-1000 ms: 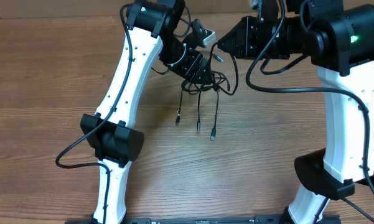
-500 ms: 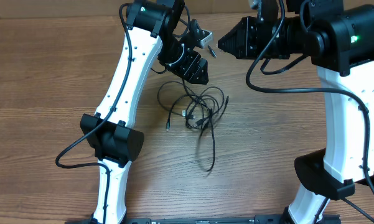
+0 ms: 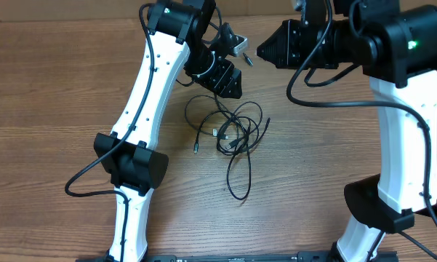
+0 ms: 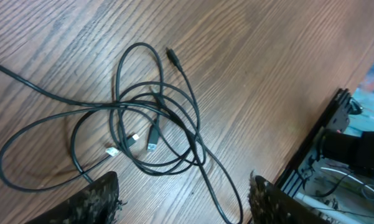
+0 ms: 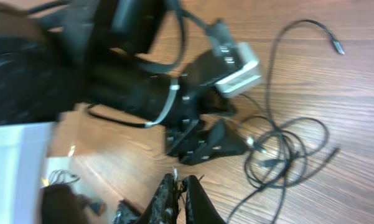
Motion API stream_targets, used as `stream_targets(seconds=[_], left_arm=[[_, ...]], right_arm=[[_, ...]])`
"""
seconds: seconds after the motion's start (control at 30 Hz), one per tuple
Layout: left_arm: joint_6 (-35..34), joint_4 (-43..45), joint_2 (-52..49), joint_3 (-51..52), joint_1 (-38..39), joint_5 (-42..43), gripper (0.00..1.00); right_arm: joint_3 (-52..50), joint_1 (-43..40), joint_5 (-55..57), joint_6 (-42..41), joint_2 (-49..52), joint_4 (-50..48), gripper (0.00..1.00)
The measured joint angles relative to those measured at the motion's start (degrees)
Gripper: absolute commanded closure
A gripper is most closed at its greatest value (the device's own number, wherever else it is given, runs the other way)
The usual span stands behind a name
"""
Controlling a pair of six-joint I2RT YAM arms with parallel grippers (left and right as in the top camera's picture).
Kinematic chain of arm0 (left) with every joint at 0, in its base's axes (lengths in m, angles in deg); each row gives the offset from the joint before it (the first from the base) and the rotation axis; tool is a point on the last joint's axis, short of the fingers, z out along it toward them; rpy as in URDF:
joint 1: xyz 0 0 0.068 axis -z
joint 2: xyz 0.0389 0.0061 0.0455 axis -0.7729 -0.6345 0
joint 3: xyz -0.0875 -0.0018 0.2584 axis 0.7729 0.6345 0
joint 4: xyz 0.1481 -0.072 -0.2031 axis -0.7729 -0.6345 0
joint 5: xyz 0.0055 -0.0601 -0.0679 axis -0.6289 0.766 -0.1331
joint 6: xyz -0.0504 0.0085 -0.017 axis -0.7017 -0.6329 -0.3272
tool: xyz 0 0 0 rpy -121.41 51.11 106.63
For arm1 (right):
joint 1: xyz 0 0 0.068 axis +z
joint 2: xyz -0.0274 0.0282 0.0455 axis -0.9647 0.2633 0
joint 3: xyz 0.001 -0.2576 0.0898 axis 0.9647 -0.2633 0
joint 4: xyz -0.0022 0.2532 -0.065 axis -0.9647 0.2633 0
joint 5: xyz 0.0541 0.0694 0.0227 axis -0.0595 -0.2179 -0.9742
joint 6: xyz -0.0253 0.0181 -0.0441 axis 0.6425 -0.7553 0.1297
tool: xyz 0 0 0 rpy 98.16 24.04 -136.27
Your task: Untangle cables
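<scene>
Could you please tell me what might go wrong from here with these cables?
The cables lie in crossed loops, so the open left fingers may pinch several strands and tighten the tangle. The shut right fingers are off the bundle, so a pull could drag it all along.

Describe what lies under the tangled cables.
Only the wooden table shows beneath the cables, visible through every loop. The thin strands hide just slivers of wood; nothing else appears underneath.

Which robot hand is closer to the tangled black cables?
Left. The left gripper hangs open high over the cables, at the tangle's far edge; the right gripper is shut, farther back and to the right.
</scene>
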Motion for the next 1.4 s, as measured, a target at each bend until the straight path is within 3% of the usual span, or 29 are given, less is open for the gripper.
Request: stream_targets(seconds=[0.1,0.17,0.23,0.37,0.47,0.53,1.0,1.4], left_arm=[[0.00,0.63,0.00,0.00,0.00,-0.90,0.33],[-0.20,1.09,0.00,0.00,0.00,-1.68,0.32],[-1.68,2.01,0.00,0.00,0.00,-4.04,0.32],[-5.60,3.34,0.00,0.00,0.00,-9.22,0.31],[-8.87,3.65,-0.02,0.00,-0.04,-13.05,0.33],[-11.28,3.61,-0.26,0.00,-0.07,-15.02,0.37],[-22.27,4.46,-13.64,0.00,-0.13,-29.16,0.34],[-12.70,6.86,-18.08,0.00,-0.55,-24.90,0.35]], right_arm=[[-3.98,-0.37,1.49,-0.26,0.07,-0.57,0.96],[-6.62,-1.07,1.92,-0.37,0.07,-1.64,0.91],[-9.44,-2.64,2.43,-0.70,0.15,-2.71,0.84],[-12.28,-5.53,2.91,-1.62,0.50,-3.54,0.60],[-12.90,-7.65,3.19,-1.79,0.68,-3.91,0.52],[-12.90,-8.83,3.30,-1.97,0.68,-4.02,0.50],[-12.90,-10.38,6.14,-1.84,0.68,-3.78,0.41],[-12.90,-10.36,6.36,-1.84,0.68,-4.07,0.40]])
